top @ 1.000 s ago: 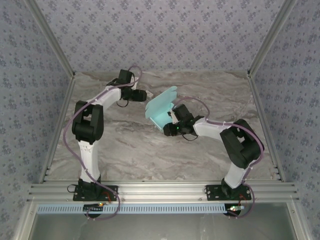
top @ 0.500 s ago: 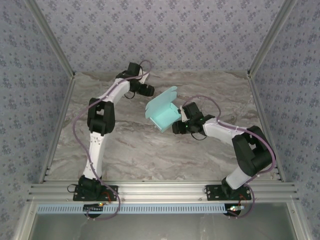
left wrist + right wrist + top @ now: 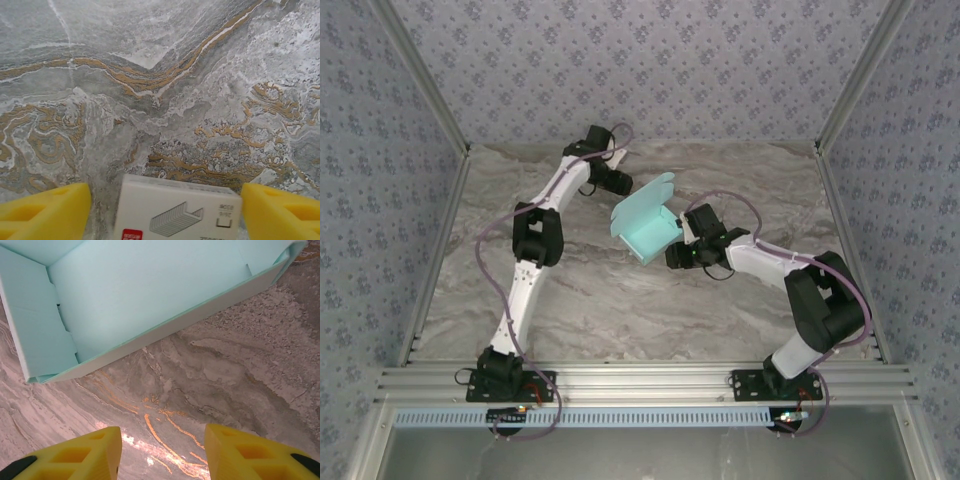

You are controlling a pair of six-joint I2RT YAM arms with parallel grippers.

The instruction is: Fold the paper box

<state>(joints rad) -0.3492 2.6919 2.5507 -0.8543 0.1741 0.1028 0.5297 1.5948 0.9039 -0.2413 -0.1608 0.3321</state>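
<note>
The marbled table (image 3: pixel 620 300) carries the paper box (image 3: pixel 648 226) at its centre, partly formed with its lid raised. The right gripper (image 3: pixel 162 450) sits just beside it, jaws spread and empty. The left gripper (image 3: pixel 618 182) stands spread astride a white staple box (image 3: pixel 177 210).

One paper box (image 3: pixel 645 228) out there, pale blue, near the centre on the marbled surface (image 3: pixel 620 310). One surface, one paper box. And one small white staple box (image 3: pixel 177 210), a single carton. Two arms in play: left arm (image 3: pixel 535 235), right arm (image 3: pixel 820 300). Two tools, then, left tool (image 3: pixel 162 212) and right tool (image 3: pixel 162 452), with two yellow fingers (image 3: pixel 75 455) on each, so four fingers all told.
</note>
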